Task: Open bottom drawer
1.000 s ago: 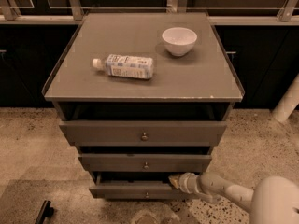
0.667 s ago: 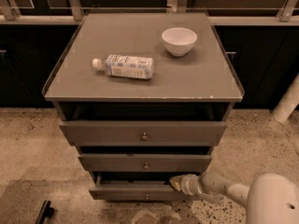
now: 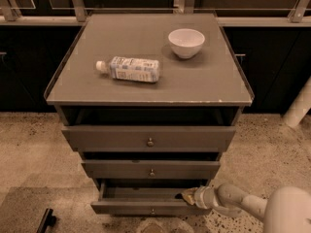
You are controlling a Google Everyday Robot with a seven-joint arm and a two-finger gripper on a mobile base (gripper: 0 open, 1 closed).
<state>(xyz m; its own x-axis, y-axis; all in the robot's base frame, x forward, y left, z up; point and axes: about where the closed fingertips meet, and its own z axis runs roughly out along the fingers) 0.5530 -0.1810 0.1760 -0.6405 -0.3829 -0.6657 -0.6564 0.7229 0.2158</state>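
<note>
The bottom drawer (image 3: 127,207) is the lowest front of the grey-brown cabinet and has a tiny round knob (image 3: 152,211) at its centre. It stands pulled out past the two drawers above, and its inside shows as a dark gap. My gripper (image 3: 187,196) comes in from the lower right on a pale arm (image 3: 233,201). It sits at the top edge of the bottom drawer's front, right of the knob, reaching into the drawer's opening.
The middle drawer (image 3: 150,169) and the top drawer (image 3: 148,138) also stand slightly out. On the cabinet top (image 3: 87,81) lie a plastic bottle (image 3: 130,69) on its side and a white bowl (image 3: 186,42). A speckled floor surrounds the cabinet. A dark object (image 3: 46,221) lies at the lower left.
The bottom drawer front has come a little further out toward the camera, and my gripper has moved with it.
</note>
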